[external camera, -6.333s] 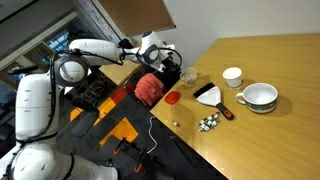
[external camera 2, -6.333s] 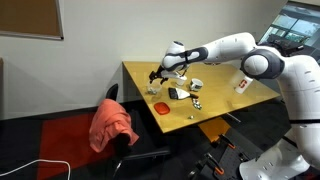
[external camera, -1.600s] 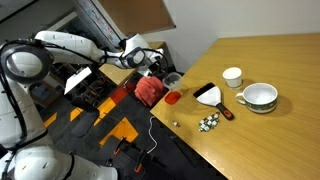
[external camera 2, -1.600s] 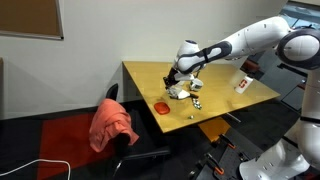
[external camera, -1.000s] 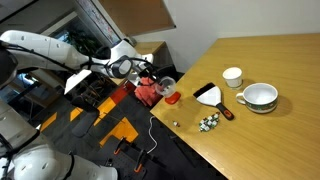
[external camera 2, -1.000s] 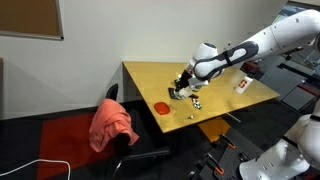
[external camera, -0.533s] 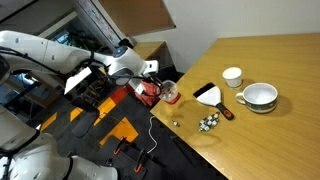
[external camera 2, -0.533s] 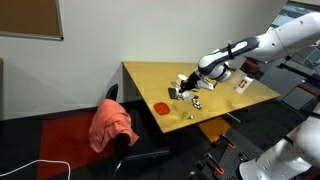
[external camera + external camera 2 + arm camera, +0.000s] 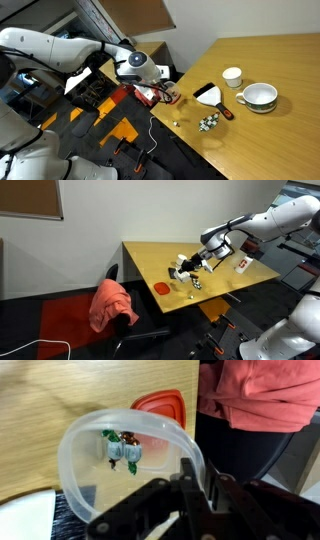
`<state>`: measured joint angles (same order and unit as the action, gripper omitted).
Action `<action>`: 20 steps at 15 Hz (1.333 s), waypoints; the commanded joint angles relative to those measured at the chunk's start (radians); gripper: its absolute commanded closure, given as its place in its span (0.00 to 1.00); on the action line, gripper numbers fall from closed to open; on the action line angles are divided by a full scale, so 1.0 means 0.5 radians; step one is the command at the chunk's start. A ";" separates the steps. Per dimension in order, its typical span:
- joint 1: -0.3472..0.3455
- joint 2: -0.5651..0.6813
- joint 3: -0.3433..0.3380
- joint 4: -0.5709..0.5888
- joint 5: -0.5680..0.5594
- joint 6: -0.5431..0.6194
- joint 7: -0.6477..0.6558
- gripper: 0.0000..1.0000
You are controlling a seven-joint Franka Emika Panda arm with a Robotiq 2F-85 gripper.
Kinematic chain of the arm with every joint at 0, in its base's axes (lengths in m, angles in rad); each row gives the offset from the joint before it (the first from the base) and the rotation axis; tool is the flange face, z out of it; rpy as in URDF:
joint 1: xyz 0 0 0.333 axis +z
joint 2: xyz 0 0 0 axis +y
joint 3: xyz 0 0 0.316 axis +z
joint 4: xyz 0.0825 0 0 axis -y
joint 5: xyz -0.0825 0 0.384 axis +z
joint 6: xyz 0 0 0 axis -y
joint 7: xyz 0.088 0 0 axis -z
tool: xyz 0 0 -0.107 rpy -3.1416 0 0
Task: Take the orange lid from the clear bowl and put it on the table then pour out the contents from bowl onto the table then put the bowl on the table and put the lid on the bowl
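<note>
My gripper [image 9: 198, 472] is shut on the rim of the clear bowl [image 9: 95, 470], which it holds tipped above the table [image 9: 40, 395]. A small green-and-white thing [image 9: 124, 450] shows through the bowl; I cannot tell whether it lies inside or beneath. The orange lid [image 9: 160, 405] lies flat on the wood just beyond the bowl, near the table's edge. In both exterior views the gripper [image 9: 160, 88] [image 9: 197, 262] holds the bowl [image 9: 170, 95] [image 9: 186, 265] low over the table. The lid [image 9: 160, 286] lies apart from it, and tiny pale bits [image 9: 190, 296] lie near the edge.
A white cup [image 9: 232, 76], a white green-rimmed bowl [image 9: 260, 96], a black-handled brush [image 9: 212, 94] and a cluster of greenish-white pieces [image 9: 208, 123] lie on the table. A red cloth [image 9: 112, 305] hangs over a chair beside the table edge [image 9: 262, 395].
The arm has swung round and its wrist has turned, so the held bowl is tipped more and sits higher over the table. The lid has stayed where it lay.
</note>
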<state>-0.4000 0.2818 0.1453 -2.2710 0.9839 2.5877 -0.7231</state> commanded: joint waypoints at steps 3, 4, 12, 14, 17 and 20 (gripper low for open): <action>0.008 0.167 -0.282 0.224 0.249 -0.599 -0.296 0.96; 0.014 0.181 -0.331 0.243 0.272 -0.695 -0.288 0.96; -0.020 0.331 -0.602 0.376 0.508 -1.338 -0.226 0.96; -0.034 0.378 -0.653 0.420 0.527 -1.460 -0.215 0.96; -0.091 0.478 -0.706 0.517 0.549 -1.701 -0.239 0.96; -0.138 0.640 -0.720 0.660 0.577 -1.931 -0.214 0.96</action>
<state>-0.4476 0.5164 -0.2079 -2.0293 1.2475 1.7342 -0.8460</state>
